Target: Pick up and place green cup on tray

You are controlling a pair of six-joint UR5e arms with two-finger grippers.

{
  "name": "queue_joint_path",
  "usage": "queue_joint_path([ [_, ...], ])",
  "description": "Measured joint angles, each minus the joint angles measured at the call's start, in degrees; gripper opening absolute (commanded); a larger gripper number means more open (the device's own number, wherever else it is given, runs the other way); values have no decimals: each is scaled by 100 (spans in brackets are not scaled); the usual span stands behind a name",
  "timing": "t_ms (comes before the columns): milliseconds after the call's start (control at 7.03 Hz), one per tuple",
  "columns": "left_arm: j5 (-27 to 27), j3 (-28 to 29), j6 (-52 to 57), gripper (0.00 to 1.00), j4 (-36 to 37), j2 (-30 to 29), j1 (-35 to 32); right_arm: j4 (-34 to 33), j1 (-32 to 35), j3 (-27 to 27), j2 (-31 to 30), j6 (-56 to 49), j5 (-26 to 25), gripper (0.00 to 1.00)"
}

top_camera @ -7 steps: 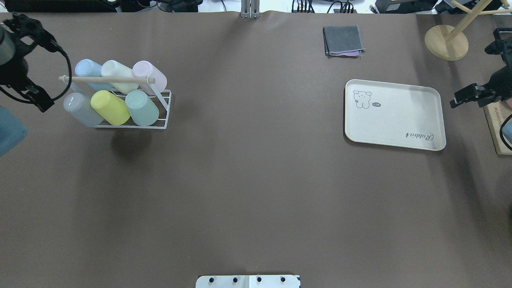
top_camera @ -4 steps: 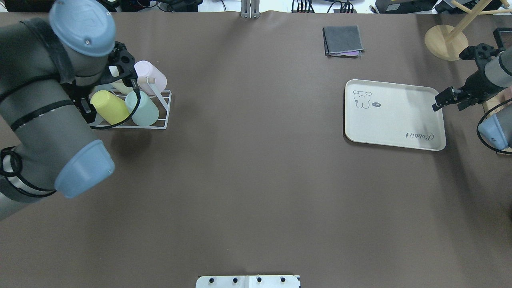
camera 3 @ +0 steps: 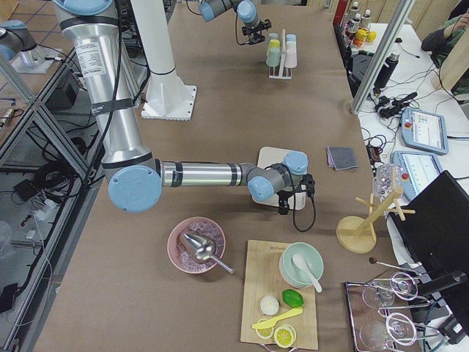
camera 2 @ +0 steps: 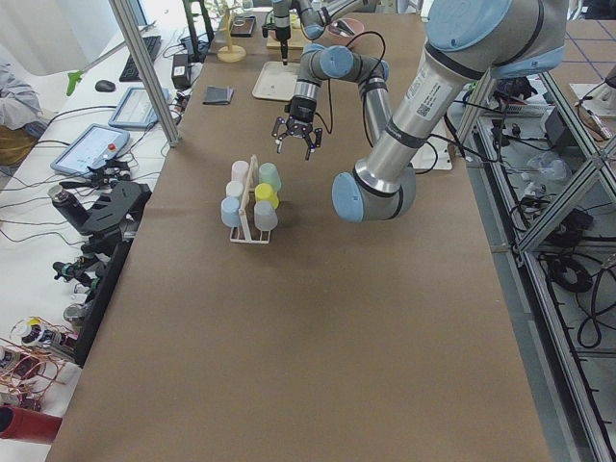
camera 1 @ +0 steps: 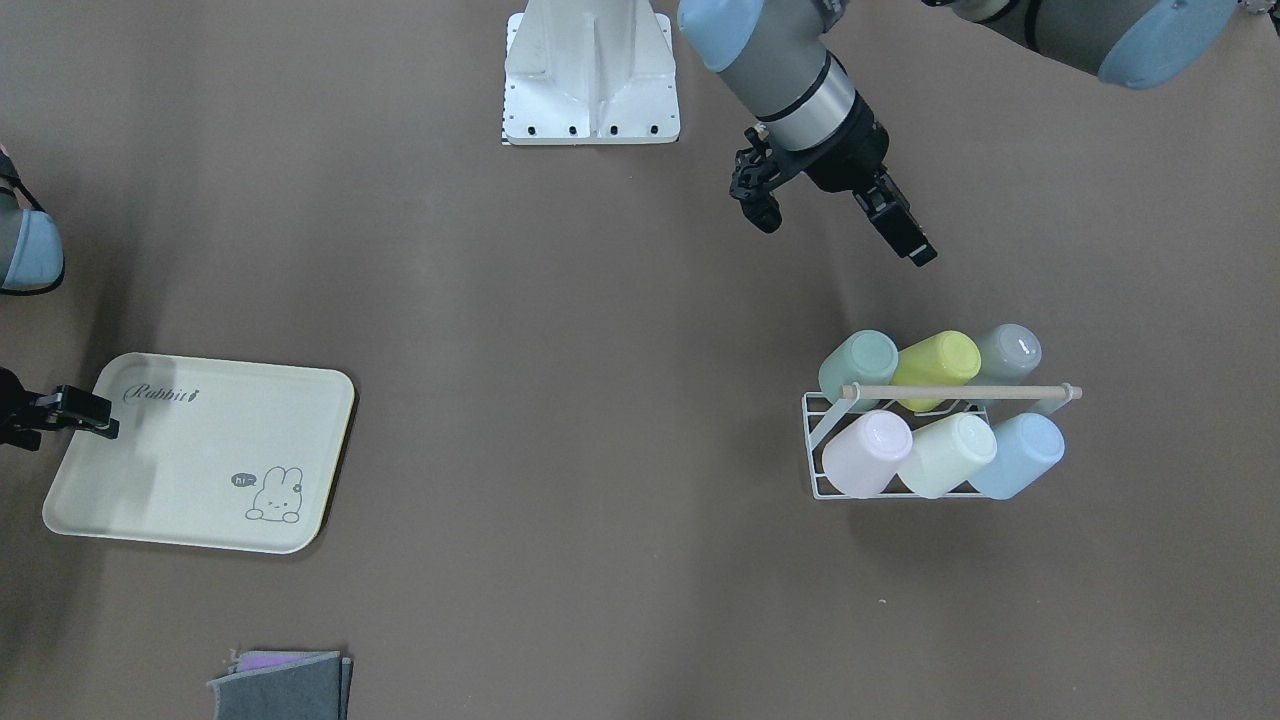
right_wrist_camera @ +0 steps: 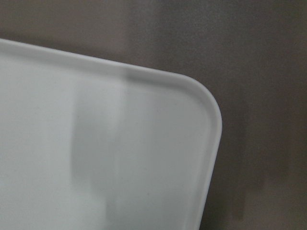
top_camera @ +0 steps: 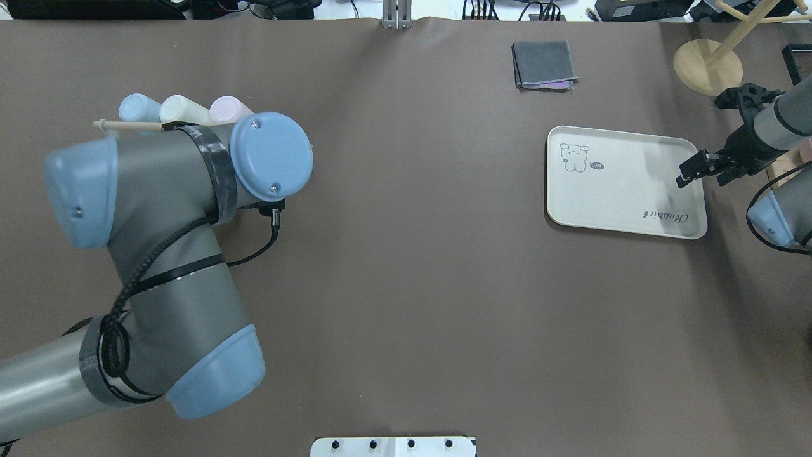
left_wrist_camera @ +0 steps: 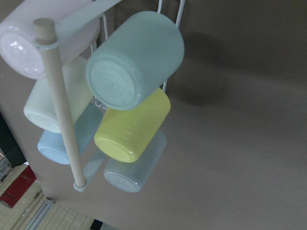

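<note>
green cup (camera 1: 858,365): smooth mint plastic, tapered, no handle. It lies tilted in the white wire rack (camera 1: 810,445), in the robot-side row at the end nearest table centre, just beside the yellow cup (camera 1: 935,362).
rack handle: round wooden dowel (camera 1: 960,392) across the top.
left gripper (camera 1: 842,235): fingers spread wide, holding nothing. It hangs over bare table on the robot's side of the rack; the cup is near but apart.
tray (top_camera: 622,197): flat, cream, rounded corners, raised rim; well apart from the rack.
right gripper (top_camera: 713,134): spread wide, at the tray's edge.
</note>
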Motion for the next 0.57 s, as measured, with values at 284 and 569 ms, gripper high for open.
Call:
queue_joint_path([
  [284,1059,511,793,98,68,-224,485,3,-11,-43,1,0,10,65],
  [569,1611,1066,1027,98,113,-396,736,5,-13,-56,2,4,24,63],
])
